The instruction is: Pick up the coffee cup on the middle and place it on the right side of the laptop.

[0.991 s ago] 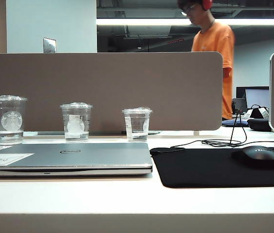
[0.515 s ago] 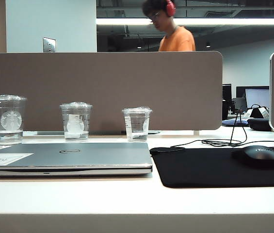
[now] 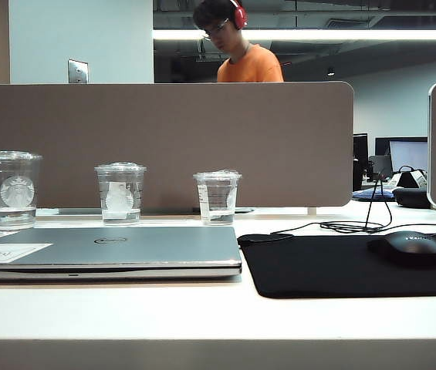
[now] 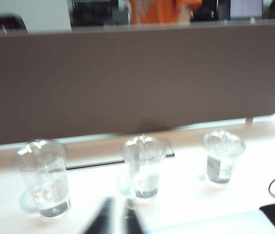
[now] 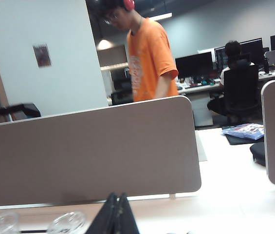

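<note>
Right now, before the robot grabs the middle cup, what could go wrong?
Three look-alike clear plastic cups stand in a row, so the barely open left gripper might take the wrong one instead of the middle clear lidded coffee cup. That cup holds a little water; tipped, it could spill onto the closed silver-grey laptop. The spot right of the laptop has a black mouse pad and a loose black cable to snag. The right gripper is shut.

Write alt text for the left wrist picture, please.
Three clear lidded cups stand in a row on a white desk before a brown divider; the coffee cup is the middle one. The left gripper, blurred and barely open, points toward it.
</note>
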`<action>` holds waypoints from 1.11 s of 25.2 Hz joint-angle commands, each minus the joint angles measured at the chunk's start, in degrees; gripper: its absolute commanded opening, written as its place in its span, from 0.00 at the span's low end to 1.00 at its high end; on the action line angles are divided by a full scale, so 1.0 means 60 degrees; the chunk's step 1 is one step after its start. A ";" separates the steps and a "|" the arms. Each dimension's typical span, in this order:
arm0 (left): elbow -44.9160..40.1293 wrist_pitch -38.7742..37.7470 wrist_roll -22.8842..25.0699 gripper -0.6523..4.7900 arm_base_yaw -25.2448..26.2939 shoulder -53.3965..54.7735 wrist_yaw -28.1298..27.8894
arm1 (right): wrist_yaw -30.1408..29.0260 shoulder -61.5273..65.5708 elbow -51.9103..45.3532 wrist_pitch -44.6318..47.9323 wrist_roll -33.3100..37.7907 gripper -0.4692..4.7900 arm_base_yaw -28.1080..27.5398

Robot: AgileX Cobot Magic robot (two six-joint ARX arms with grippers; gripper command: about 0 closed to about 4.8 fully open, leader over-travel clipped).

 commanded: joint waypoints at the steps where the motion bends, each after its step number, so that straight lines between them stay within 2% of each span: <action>1: 0.0430 0.0699 0.0011 0.67 -0.0004 0.1395 0.0073 | -0.0393 0.1490 0.1151 0.0080 -0.0488 0.09 0.0018; 3: 0.0426 0.1523 0.0007 0.92 -0.0007 0.2284 0.0076 | -0.0812 0.2597 0.1916 0.0084 -0.0492 0.09 0.0018; 4: 0.0430 0.2127 0.0007 1.00 -0.0007 0.3045 0.0142 | -0.1162 0.3501 0.2554 0.0080 -0.0492 0.09 0.0022; 6: 0.0426 0.3173 0.0007 1.00 -0.0007 0.4350 0.0357 | -0.1515 0.4878 0.3501 0.0120 -0.0503 0.09 0.0044; 11: 0.0423 0.5519 0.0011 1.00 -0.0004 0.6546 0.1279 | -0.1501 0.6736 0.4790 0.0681 -0.0572 0.09 0.0379; 15: 0.0499 0.7275 0.0000 1.00 -0.0018 0.8327 0.1344 | -0.1472 0.7956 0.5748 0.1188 -0.1035 0.09 0.0521; 21: 0.1657 0.7395 0.0015 1.00 -0.0018 1.0561 0.1326 | -0.1552 0.9045 0.6444 0.1042 -0.1049 0.09 0.0630; 25: 0.3100 0.7308 0.0011 1.00 -0.0018 1.2040 0.1249 | -0.1545 0.9479 0.6441 0.0616 -0.1082 0.09 0.0754; 28: 0.4105 0.6790 0.0007 1.00 -0.0018 1.2775 0.1253 | -0.1545 0.9679 0.6441 0.0535 -0.1355 0.09 0.0772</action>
